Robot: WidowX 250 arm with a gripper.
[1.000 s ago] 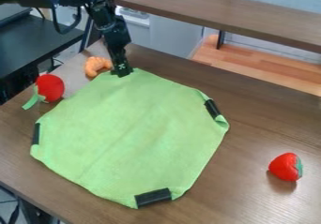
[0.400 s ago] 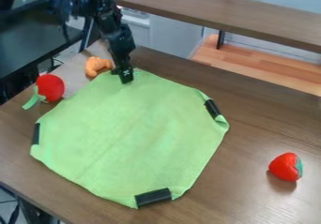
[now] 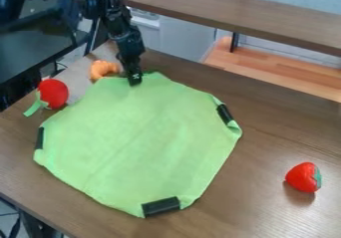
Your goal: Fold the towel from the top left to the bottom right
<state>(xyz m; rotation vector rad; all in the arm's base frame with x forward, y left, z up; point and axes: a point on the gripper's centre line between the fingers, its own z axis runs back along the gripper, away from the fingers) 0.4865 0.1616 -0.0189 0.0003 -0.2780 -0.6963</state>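
Observation:
My gripper [image 3: 135, 81] is at the towel's top edge, a little left of the middle of the view, pointing down. It is shut on the green towel [image 3: 140, 137], which bunches slightly beside it. The rest of the towel lies spread on the table, with black patches at its left, right and bottom corners. The exact pinch is hidden behind the gripper.
An orange croissant-shaped toy [image 3: 103, 69] is just left of the gripper. A red toy with a green leaf [image 3: 53, 93] lies near the table's left edge, and a red strawberry [image 3: 303, 177] sits at the right on the brown table [image 3: 266, 132].
The gripper has shifted slightly right and down, then up a little. The towel's upper-left edge has drawn up around it, and its left and bottom corners have moved slightly inward.

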